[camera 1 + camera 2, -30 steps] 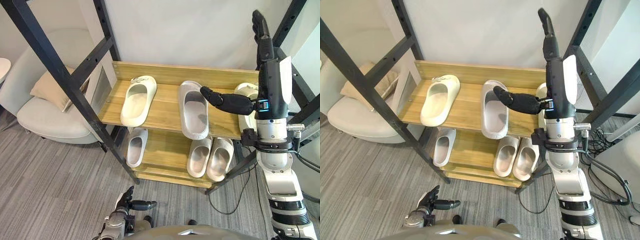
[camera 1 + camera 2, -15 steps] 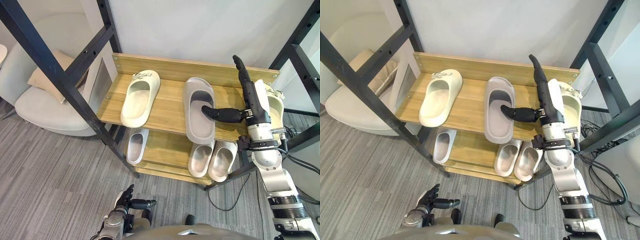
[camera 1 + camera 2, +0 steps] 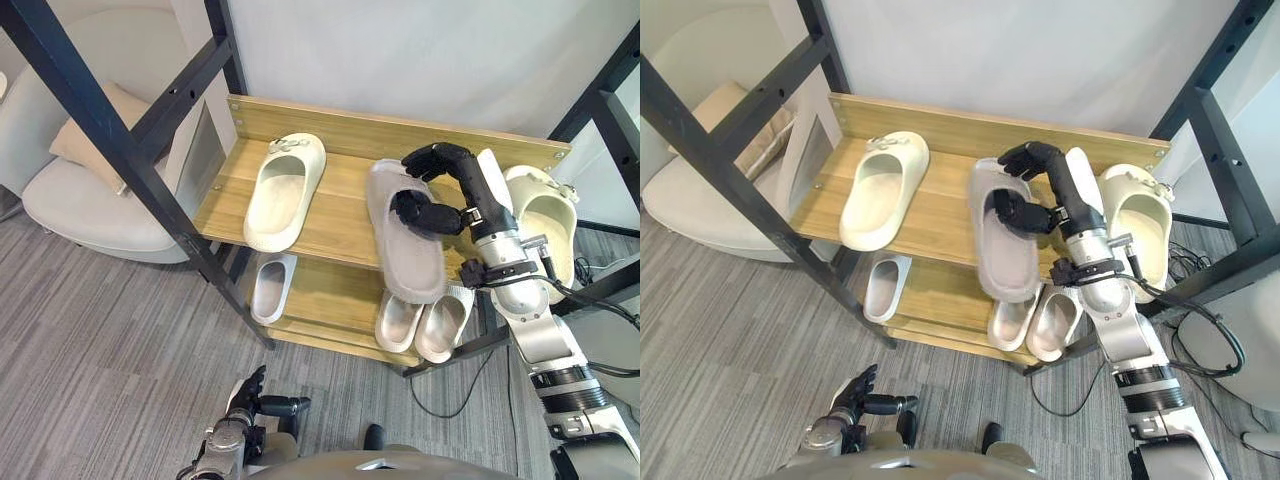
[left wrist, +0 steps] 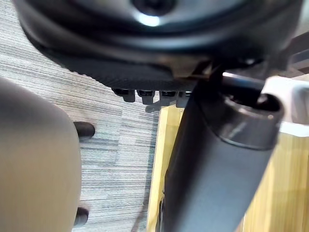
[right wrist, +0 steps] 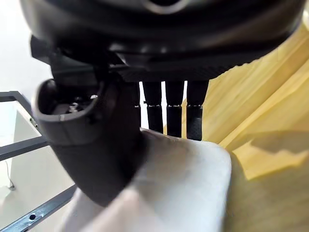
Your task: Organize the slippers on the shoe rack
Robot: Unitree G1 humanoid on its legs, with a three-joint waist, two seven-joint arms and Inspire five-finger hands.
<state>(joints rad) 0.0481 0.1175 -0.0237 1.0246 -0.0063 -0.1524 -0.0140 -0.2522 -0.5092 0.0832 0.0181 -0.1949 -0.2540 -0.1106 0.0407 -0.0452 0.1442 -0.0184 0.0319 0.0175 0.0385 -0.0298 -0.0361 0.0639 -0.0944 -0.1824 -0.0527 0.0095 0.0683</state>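
Note:
A long grey slipper (image 3: 410, 250) lies on the shoe rack's top shelf (image 3: 335, 215), its heel end hanging past the front edge. My right hand (image 3: 447, 165) is closing on it: the fingers curl over the strap and the thumb (image 3: 415, 212) sits inside the opening. The right wrist view has the thumb (image 5: 91, 145) pressed on the pale slipper (image 5: 178, 183). A cream slipper (image 3: 283, 190) rests at the shelf's left, another cream slipper (image 3: 545, 225) at its right end. My left hand (image 3: 248, 398) hangs low over the floor, open.
On the lower shelf (image 3: 335, 300) lie a single pale slipper (image 3: 268, 288) and a pair (image 3: 420, 320). Black slanted frame posts (image 3: 130, 150) cross in front of the rack. An armchair (image 3: 90, 215) with a cushion stands to the left. Grey carpet covers the floor.
My right hand's straight fingers have come down and curled over the grey slipper's strap, thumb inside. The slipper has slid forward past the shelf edge. The camera has shifted.

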